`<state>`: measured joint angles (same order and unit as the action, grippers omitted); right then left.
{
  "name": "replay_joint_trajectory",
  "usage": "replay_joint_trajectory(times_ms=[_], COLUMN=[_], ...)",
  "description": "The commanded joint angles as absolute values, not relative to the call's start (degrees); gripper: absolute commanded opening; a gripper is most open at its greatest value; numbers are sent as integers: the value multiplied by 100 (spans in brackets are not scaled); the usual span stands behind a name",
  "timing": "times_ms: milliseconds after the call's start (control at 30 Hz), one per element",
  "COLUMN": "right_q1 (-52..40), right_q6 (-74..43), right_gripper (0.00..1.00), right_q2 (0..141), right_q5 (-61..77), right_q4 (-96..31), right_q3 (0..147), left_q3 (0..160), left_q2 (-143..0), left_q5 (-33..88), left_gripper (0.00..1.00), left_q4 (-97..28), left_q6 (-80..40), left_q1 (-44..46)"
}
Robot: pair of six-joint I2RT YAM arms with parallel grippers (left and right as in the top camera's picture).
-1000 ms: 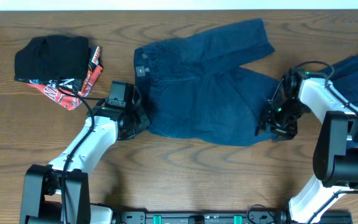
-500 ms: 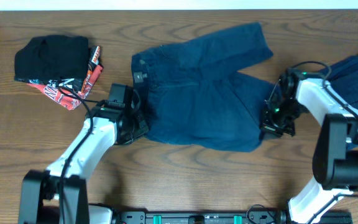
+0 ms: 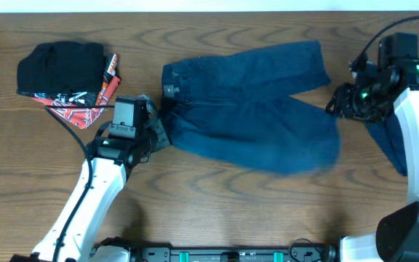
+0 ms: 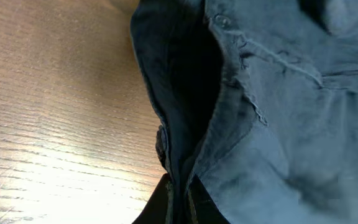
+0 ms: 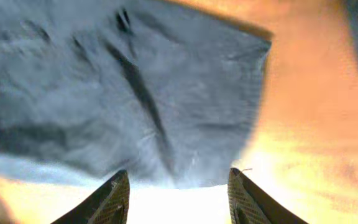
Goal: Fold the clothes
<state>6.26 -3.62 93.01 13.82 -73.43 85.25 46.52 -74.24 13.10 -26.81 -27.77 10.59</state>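
We see the navy trousers (image 3: 246, 109) spread across the middle of the table (image 3: 217, 211), waist to the left and legs running right. The left gripper (image 4: 179, 190) is pinched closed on a fold of the waistband edge. The right gripper (image 5: 179, 186) hangs beside the leg hems with its fingers apart, nothing between them. A second navy garment (image 3: 393, 142) lies under that arm, and a dark pile (image 3: 60, 65) sits far left.
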Motion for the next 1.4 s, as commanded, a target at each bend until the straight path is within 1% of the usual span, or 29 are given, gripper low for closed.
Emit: replay_joint_trajectory(times_ms=[0, 167, 367, 567, 733, 933, 1100, 1133, 1167, 1200, 1267, 1367], right_q1=[454, 303, 222, 202, -14, -239, -244, -244, -246, -244, -244, -255], right_q6=[-290, -268, -416, -836, -1076, -1441, -1592, -1592, -1592, -1594, -1653, -1671], right_gripper=[49, 47, 45, 45, 46, 46, 42, 40, 34, 33, 33, 35], right_q2=[9376, 9376, 9373, 9362, 9362, 9362, 9362, 9362, 9362, 9362, 9362, 9362], right_q5=[1308, 1291, 1306, 1612, 1612, 1372, 1376, 1376, 1376, 1376, 1378, 1387], right_q4=[-7708, -8228, -7955, -7625, -6925, -5736, -5092, -5002, -4910, -4851, -4847, -5113], right_q3=[8178, 7349, 6200, 5870, 5398, 4766, 4416, 4372, 4322, 4278, 4228, 4191], left_q3=[4635, 4635, 4635, 4635, 4635, 4635, 4635, 4635, 4635, 4635, 4635, 4635], left_q2=[-7640, -7878, -7975, -7975, -7975, -7975, -7975, -7975, -7975, -7975, -7975, -7975], left_q5=[1133, 1129, 1129, 1129, 1131, 1131, 1131, 1131, 1131, 1131, 1131, 1131], left_gripper=[6, 6, 6, 6, 6, 6, 6, 6, 6, 6, 6, 6], left_q4=[-2687, -2646, -2648, -2648, -2650, -2655, -2668, -2668, -2668, -2668, -2670, -2700], left_q6=[-2683, -2681, -2679, -2679, -2681, -2681, -2681, -2681, -2681, -2681, -2681, -2681], left_q1=[1037, 1037, 1035, 1035, 1035, 1035, 1035, 1035, 1035, 1035, 1035, 1035])
